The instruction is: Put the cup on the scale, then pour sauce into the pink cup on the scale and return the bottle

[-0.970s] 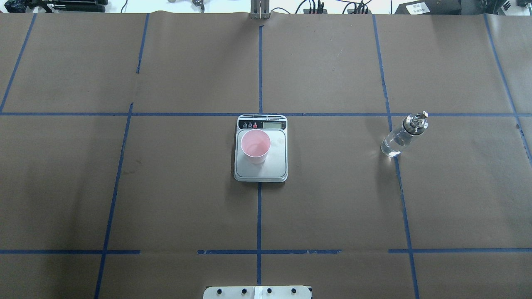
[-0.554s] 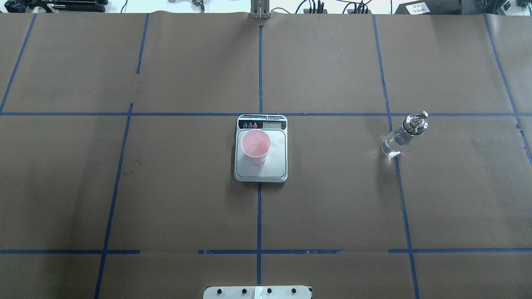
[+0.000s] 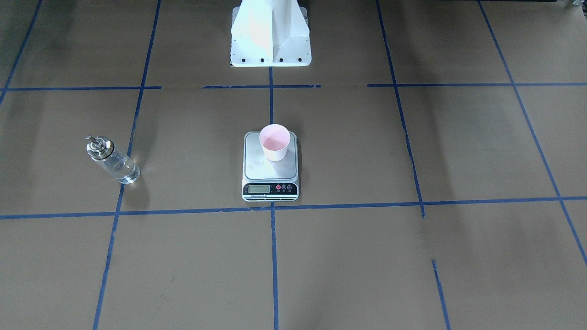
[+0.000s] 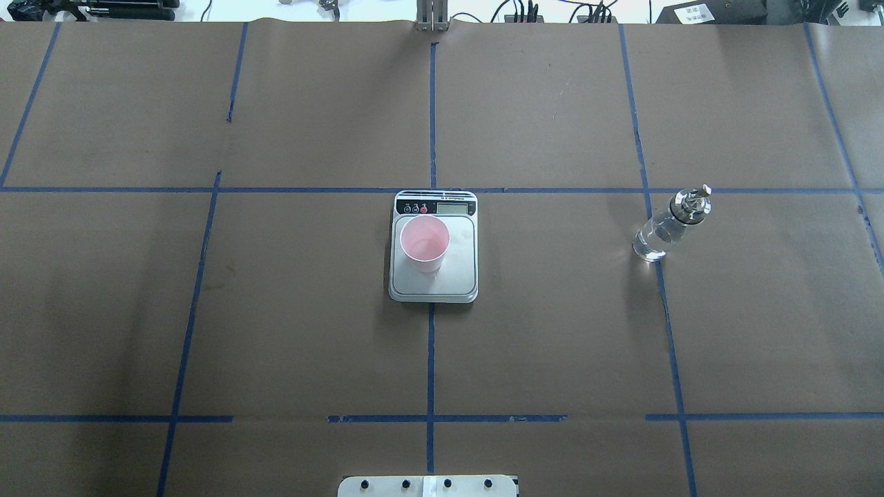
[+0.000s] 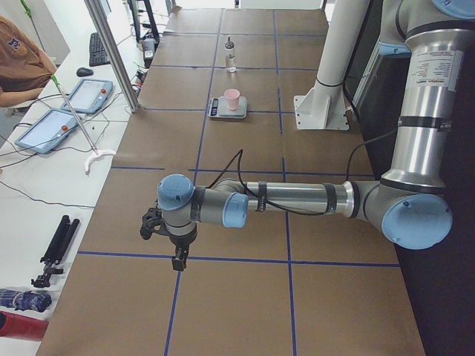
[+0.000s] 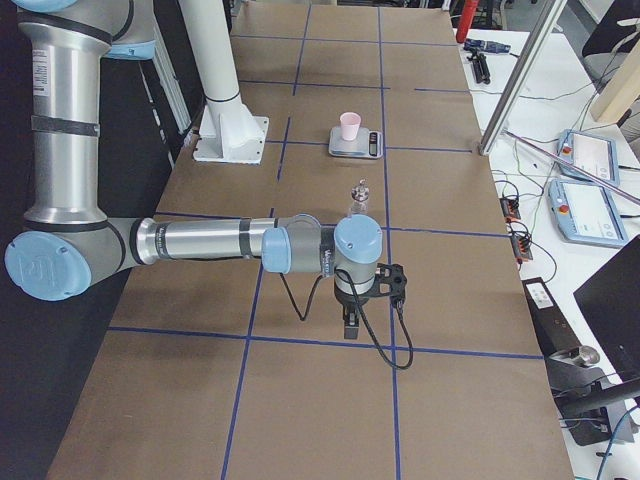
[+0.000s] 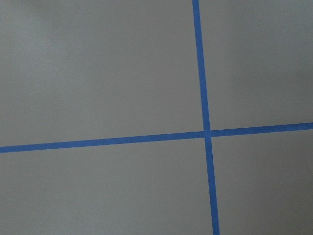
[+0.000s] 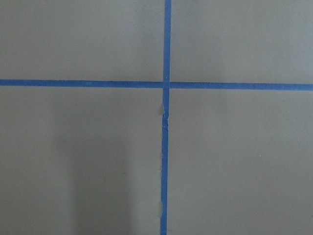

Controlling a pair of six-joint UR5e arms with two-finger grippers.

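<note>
The pale pink cup [image 4: 425, 241] stands upright on the steel platform of the scale [image 4: 457, 277], towards its left side; both also show in the front view, cup [image 3: 274, 143] on scale [image 3: 257, 161]. The clear glass bottle [image 4: 664, 230] with a silver pourer cap stands upright on the table far to the right of the scale, with clear sauce low in it. My left gripper [image 5: 180, 259] and right gripper [image 6: 349, 328] hang high over the table's two ends, far from these things. I cannot tell whether they are open or shut. Both wrist views show only brown paper and blue tape.
The robot's white base [image 3: 270, 32] stands at the table's near-robot edge. Blue tape lines [image 4: 431, 345] grid the brown paper. Beyond the far edge lie teach pendants [image 5: 82, 93], cables and a metal post [image 5: 111, 52].
</note>
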